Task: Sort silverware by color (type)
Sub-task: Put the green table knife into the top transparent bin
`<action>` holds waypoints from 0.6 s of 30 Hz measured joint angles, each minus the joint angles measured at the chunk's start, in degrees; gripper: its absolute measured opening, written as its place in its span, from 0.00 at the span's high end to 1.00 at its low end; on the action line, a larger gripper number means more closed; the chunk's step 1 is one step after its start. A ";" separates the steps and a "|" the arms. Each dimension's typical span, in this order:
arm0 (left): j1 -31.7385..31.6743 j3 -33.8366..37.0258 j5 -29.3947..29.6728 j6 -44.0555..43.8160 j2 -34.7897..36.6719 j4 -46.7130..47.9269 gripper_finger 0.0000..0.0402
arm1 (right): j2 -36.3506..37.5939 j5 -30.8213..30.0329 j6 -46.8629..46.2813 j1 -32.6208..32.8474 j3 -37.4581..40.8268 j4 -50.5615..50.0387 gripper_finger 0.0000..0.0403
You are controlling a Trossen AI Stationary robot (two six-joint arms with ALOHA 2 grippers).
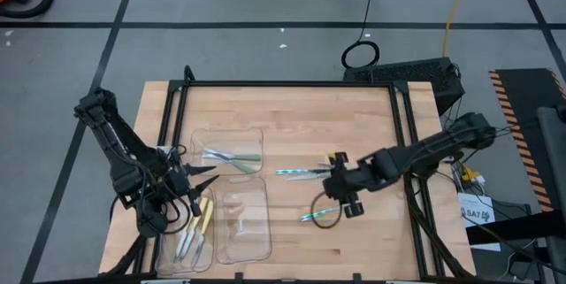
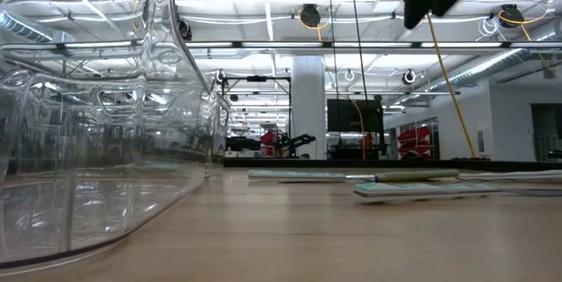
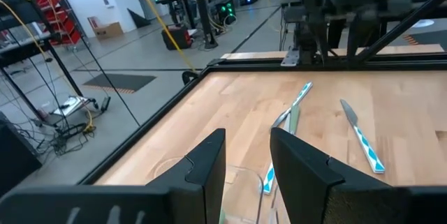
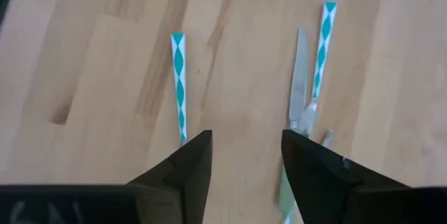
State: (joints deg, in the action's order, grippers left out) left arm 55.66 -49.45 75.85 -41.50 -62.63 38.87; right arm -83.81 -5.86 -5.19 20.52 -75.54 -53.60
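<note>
The right gripper (image 1: 340,197) hovers over the bare table (image 1: 371,116), fingers (image 4: 185,165) spread and empty, above the blue pieces (image 4: 179,84) lying loose there (one green among them). The left gripper (image 1: 202,182) hangs at the trays (image 1: 232,151), fingers (image 3: 209,161) parted, holding nothing. Green pieces (image 1: 232,156) lie in one tray, yellow ones (image 1: 205,215) in another.

The high view looks straight down from well above, taking in the whole table (image 1: 292,116) and both arms. The low view sits at tabletop level, close against a clear tray (image 2: 97,124), facing the room beyond. The left wrist view looks out past its own claw across the table and room; the right one looks down at the wood. The blue-patterned utensils (image 4: 180,84) appear in all four views.
</note>
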 joint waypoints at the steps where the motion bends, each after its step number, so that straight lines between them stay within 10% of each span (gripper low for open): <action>1: -0.18 0.00 -0.01 0.00 0.00 -0.02 0.70 | 1.23 -0.68 -0.12 0.47 2.84 2.51 0.59; 18: -2.38 0.00 -2.76 -0.49 -2.62 -0.78 0.70 | 9.20 -15.22 -3.02 -3.37 42.28 43.78 0.59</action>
State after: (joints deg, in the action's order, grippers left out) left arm 53.28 -49.45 73.10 -41.98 -65.25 38.09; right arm -74.61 -21.08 -8.21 17.16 -33.26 -9.82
